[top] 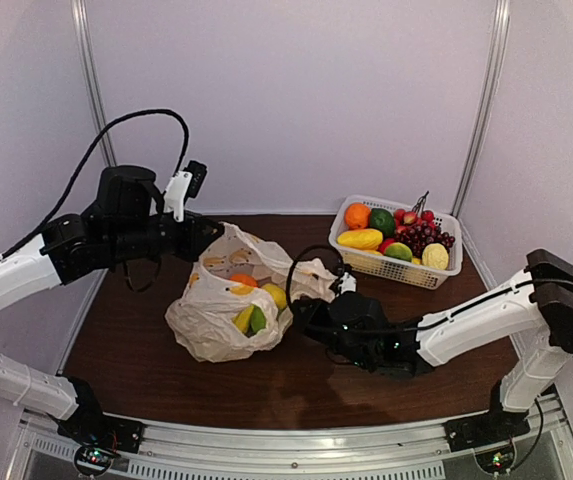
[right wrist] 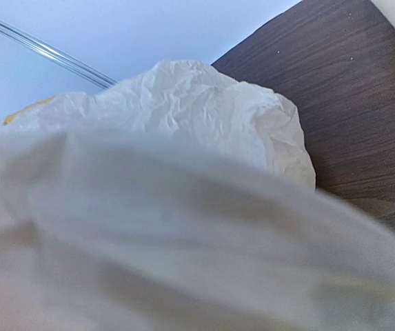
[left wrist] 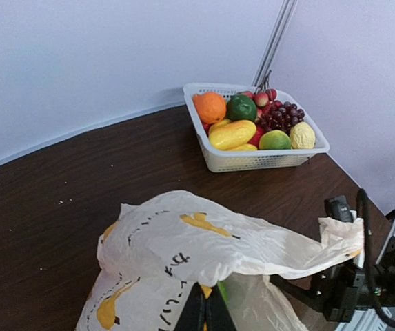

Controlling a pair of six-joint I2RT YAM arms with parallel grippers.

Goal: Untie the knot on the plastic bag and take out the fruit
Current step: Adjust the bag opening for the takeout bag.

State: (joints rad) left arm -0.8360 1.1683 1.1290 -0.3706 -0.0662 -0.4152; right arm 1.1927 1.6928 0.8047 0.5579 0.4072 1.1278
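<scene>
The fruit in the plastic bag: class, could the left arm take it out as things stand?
Probably not yet. The left gripper is shut on the upper film of the plastic bag, so its jaws are not free, and the fruit lies lower inside. The right gripper clamps the other end.

**Crinkled Film on Dark Wood Grain**

The plastic bag (top: 216, 325) is thin, creased, translucent cream film with a soft sheen. The fruit (top: 257, 318) inside looks smooth and faintly glossy. The table (top: 216, 390) is dark, matt wood grain. The basket (top: 394, 268) is white lattice plastic. The rail (top: 296, 450) at the front is silvery metal.
</scene>
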